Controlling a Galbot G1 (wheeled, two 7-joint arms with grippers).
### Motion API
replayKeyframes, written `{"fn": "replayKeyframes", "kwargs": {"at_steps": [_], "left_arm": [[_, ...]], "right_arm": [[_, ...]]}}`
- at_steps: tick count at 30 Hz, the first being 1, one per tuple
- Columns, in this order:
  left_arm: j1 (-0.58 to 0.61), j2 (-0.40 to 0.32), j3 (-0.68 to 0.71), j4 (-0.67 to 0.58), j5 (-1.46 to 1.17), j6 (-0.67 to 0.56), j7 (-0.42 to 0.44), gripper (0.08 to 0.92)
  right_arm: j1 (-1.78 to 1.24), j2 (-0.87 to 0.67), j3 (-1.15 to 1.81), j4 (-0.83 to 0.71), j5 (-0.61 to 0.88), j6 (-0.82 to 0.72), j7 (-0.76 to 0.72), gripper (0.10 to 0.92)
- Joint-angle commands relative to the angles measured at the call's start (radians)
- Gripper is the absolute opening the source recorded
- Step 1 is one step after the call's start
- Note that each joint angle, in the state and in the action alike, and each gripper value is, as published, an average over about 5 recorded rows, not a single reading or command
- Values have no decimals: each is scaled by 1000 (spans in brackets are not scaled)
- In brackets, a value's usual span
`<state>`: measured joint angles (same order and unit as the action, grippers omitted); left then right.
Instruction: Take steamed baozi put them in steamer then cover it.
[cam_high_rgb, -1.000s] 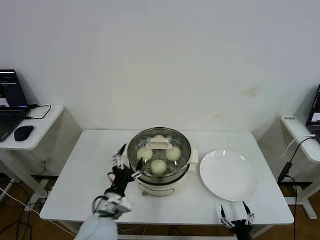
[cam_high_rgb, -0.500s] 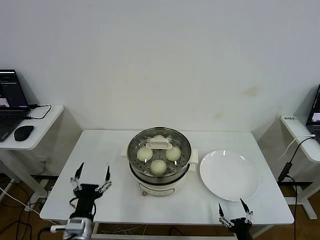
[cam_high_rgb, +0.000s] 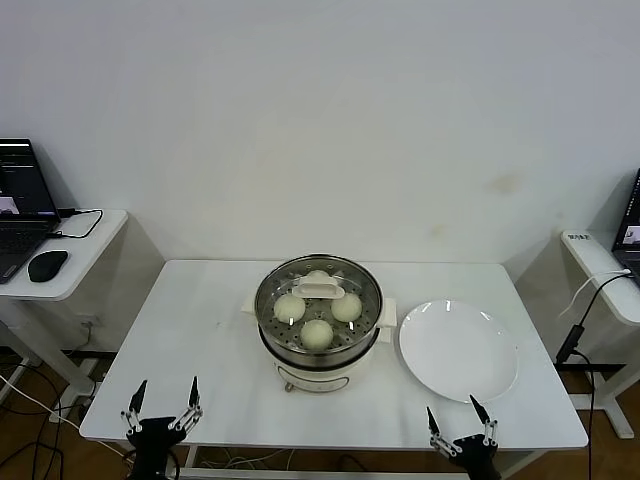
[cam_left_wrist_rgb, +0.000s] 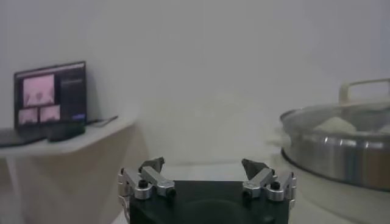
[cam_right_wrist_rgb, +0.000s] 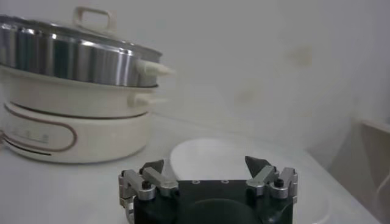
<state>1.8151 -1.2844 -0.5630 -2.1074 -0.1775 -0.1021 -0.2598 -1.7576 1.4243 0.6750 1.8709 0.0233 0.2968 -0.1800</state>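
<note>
Tools stand parked at the lower edge of the head view, off the near edge of the bench: the left tool (cam_high_rgb: 160, 405) at lower left, the right tool (cam_high_rgb: 458, 425) at lower right. Both have their fingers spread wide and hold nothing. This low, withdrawn position keeps both arms off the work area, which suits a task that appears complete.

1. White rectangular bench (cam_high_rgb: 200, 330): fills the centre of the head view and carries all task items.

2. Steamer, a round shiny stainless-steel basket on a cream-white electric pot base (cam_high_rgb: 318, 355): stands at the centre of the bench, within reach of both arms. In the right wrist view it occupies the upper left of the frame (cam_right_wrist_rgb: 73, 61).

3. Flat round white plate (cam_high_rgb: 458, 350): lies just beside the steamer, right of centre, with nothing on it. Its bare surface indicates that no buns remain to be moved.

4. Cover, a round clear glass lid with a metal rim and a cream-white bar handle (cam_high_rgb: 318, 290): sits level on the steamer rim, closing it. The central handle faces up for a top grasp.

5. Steamed baozi, smooth pale cream-white buns (cam_high_rgb: 317, 333): four are visible through the glass, spaced apart on the perforated floor, one partly hidden behind the handle.
</note>
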Motion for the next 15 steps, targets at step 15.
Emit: {"fn": "replayKeyframes", "kwargs": {"at_steps": [15], "left_arm": [[40, -28, -50, 55, -18, -28, 117, 823]], "right_arm": [[-21, -4, -18, 83, 78, -106, 2, 823]]}}
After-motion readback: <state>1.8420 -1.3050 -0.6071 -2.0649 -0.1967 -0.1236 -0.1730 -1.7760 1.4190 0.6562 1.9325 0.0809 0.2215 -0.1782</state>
